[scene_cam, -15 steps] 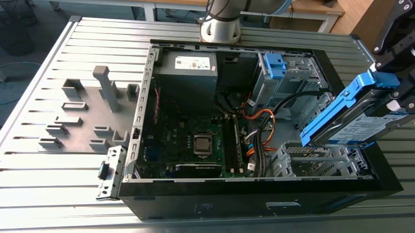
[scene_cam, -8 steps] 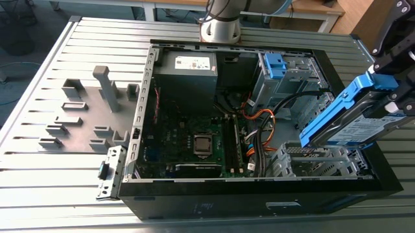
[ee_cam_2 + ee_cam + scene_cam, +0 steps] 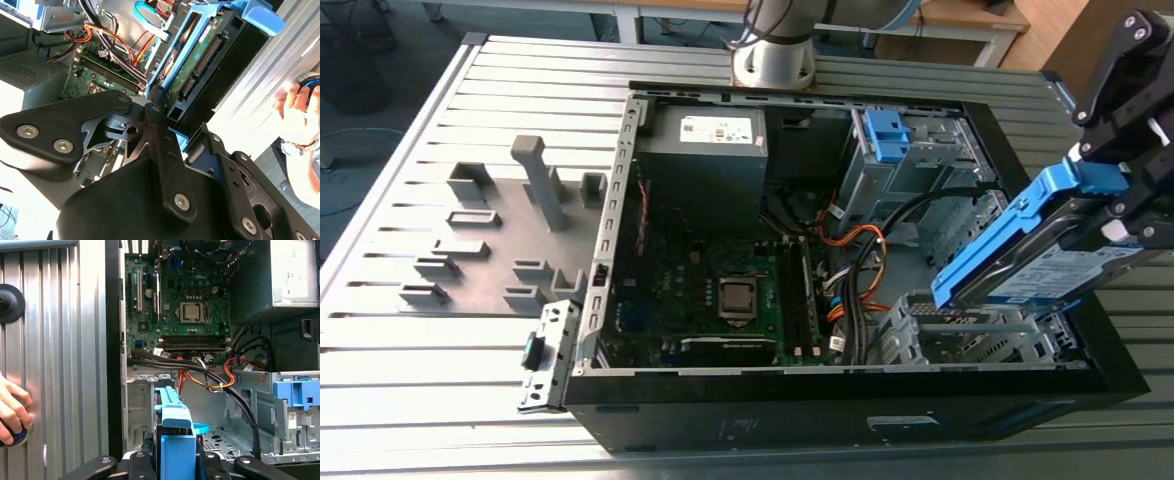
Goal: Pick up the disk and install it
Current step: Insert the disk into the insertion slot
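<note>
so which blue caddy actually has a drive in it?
The one in the gripper: the disk, held tilted above the case's corner. The other blue bracket sits bare in the bay beside the power supply.

Ribbed metal surface (image 3: 427, 120) sitting in a lit workshop.
The surface is running in grey slats across the exterior view, and daylight is glaring off it at that view's left side. Grey fixture blocks (image 3: 520, 215) are standing on it towards the exterior view's left. Beyond its far edge, a light wooden bench (image 3: 961, 25) is standing with white legs, and a brown wooden panel (image 3: 1067, 35) is rising at the exterior view's right. A dark blue-grey floor (image 3: 367, 60) is showing at the far left, with cables trailing over it.
</note>
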Motion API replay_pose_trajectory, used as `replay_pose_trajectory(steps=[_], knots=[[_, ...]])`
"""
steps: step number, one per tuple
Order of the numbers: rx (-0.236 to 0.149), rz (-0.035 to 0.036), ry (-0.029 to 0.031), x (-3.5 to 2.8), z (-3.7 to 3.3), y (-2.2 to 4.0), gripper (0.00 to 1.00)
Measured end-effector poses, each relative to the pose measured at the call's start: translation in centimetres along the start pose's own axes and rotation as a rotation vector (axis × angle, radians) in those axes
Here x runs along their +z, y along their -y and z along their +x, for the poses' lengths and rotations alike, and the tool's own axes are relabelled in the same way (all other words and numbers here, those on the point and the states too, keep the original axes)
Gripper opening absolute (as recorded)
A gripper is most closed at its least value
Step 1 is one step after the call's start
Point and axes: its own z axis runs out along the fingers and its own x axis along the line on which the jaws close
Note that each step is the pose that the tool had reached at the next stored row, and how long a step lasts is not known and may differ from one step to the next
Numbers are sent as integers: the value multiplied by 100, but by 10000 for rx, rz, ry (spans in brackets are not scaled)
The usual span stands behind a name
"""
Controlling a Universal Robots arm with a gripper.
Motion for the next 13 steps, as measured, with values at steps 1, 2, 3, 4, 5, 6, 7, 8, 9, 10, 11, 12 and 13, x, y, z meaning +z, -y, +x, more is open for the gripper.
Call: replay_pose_trajectory(steps=[1, 2, 3, 4, 5, 6, 7, 8, 9, 10, 11, 12, 13], knots=[[0, 0, -1, 12, 4, 0, 36], [-1, -1, -3, 25, 6, 0, 36], [-1, -2, -5, 44, 7, 1, 36], [-2, -2, -6, 61, 9, 1, 36], [-5, -3, -3, 81, 12, 1, 36], [-7, -4, -3, 99, 13, 2, 36], [-8, -4, -3, 116, 15, 2, 36], [-9, -4, -2, 130, 16, 2, 36], [-10, -4, -3, 139, 17, 2, 36], [-10, -4, -3, 150, 19, -1, 36], [-9, -4, -2, 162, 20, -9, 36], [-8, -4, -3, 172, 22, -23, 36], [-11, -4, -2, 182, 23, -33, 36]])
